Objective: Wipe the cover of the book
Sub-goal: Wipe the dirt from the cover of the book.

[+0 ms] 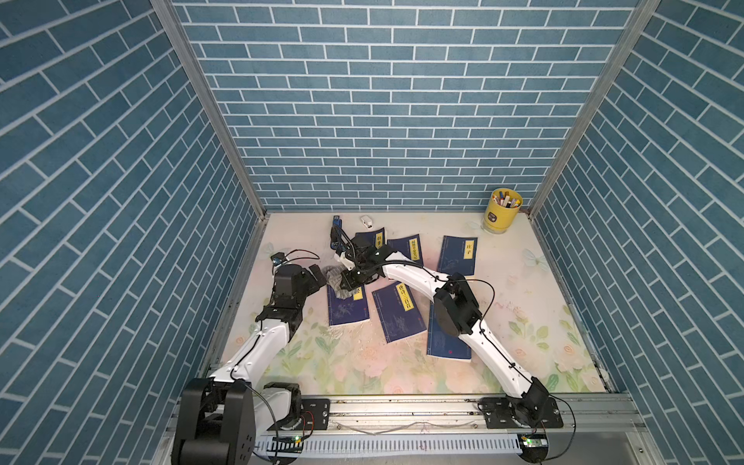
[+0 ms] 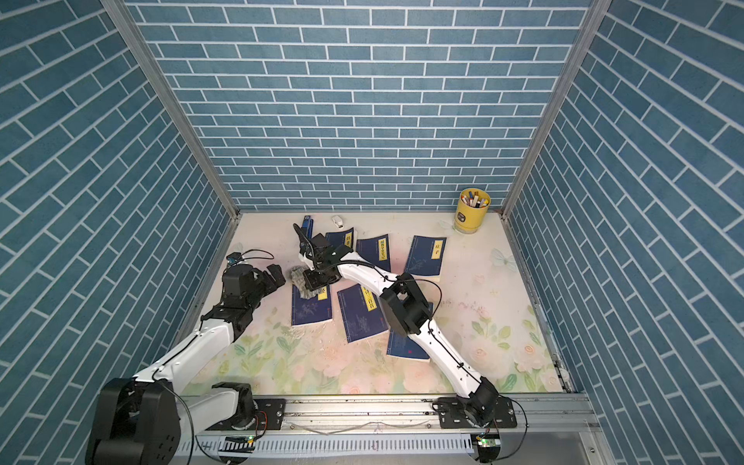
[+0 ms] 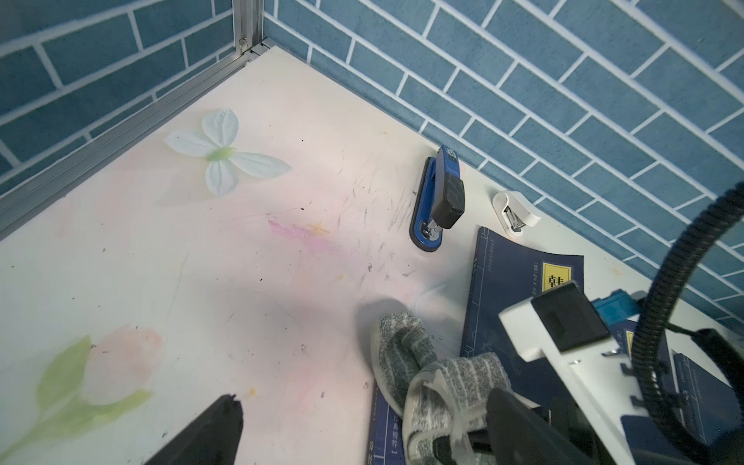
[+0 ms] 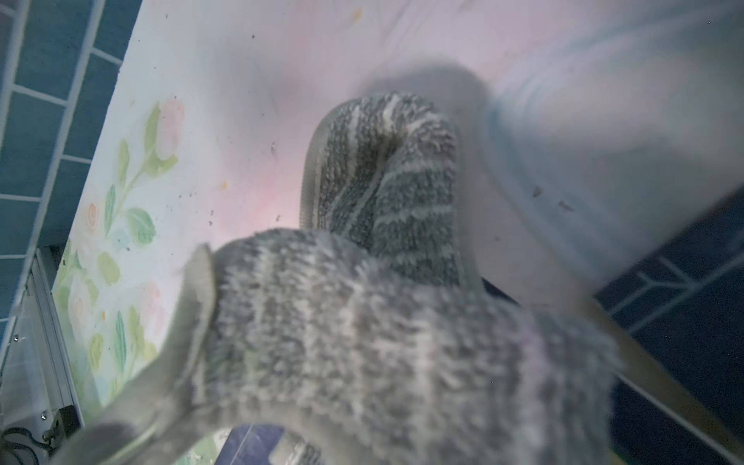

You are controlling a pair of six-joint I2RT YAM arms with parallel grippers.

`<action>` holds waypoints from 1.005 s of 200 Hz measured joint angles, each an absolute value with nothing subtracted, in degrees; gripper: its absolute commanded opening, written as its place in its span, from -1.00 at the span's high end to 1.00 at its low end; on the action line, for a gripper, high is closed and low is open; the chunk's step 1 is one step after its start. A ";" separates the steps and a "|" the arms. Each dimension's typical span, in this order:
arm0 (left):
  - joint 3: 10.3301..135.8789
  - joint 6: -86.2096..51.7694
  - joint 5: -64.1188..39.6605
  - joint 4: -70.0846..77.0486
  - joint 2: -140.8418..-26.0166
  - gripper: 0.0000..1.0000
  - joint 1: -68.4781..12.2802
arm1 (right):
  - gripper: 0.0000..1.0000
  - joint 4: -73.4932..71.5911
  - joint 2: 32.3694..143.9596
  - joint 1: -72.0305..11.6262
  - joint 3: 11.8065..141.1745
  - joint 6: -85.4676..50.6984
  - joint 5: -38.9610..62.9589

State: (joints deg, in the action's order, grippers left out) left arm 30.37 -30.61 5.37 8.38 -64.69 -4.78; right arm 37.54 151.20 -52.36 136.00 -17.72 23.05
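Grey cloth (image 1: 334,276) over book (image 1: 348,312) (title half-hidden)

"庄子" stands on the yellow label (image 1: 468,249) of the outer book (image 1: 455,263), well to the right of the right pincer (image 1: 347,285). "唐诗三百首" labels the nearer book (image 1: 396,322), just right of that pincer. Beyond the pincer, the rear book (image 3: 507,298) shows "韩"; other print is too small to read.

Blue brick-patterned walls (image 1: 362,100) close in three sides, one just outboard of the left gripper (image 1: 319,277) and another ahead of it, joined by bare aluminium corner posts (image 1: 209,108). Beneath that gripper lies a pale tabletop (image 1: 523,314) printed with pink blooms and green leaves and scuffed with dark marks. Behind the gripper a metal rail (image 1: 402,408) runs along the near edge, and the light is even with soft shadows.
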 measured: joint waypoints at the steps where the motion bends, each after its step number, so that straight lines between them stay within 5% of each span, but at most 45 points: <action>1: 30.37 -30.61 5.37 8.40 -64.69 -1.00 -4.78 | 1.00 37.52 151.15 -52.36 135.94 -17.72 23.09; 89: 30.37 -30.59 5.72 7.97 -64.73 -1.00 -3.79 | 1.00 29.26 135.39 -59.35 107.81 -17.69 24.45; 201: 28.86 -31.51 4.86 8.38 -63.72 -1.00 -3.33 | 1.00 34.48 158.39 -51.64 145.64 -19.73 30.68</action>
State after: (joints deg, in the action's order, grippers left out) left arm 28.86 -31.51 4.86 8.38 -63.72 -3.33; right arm 34.48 158.39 -51.64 145.64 -19.73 30.68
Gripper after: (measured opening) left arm 0.999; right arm 0.102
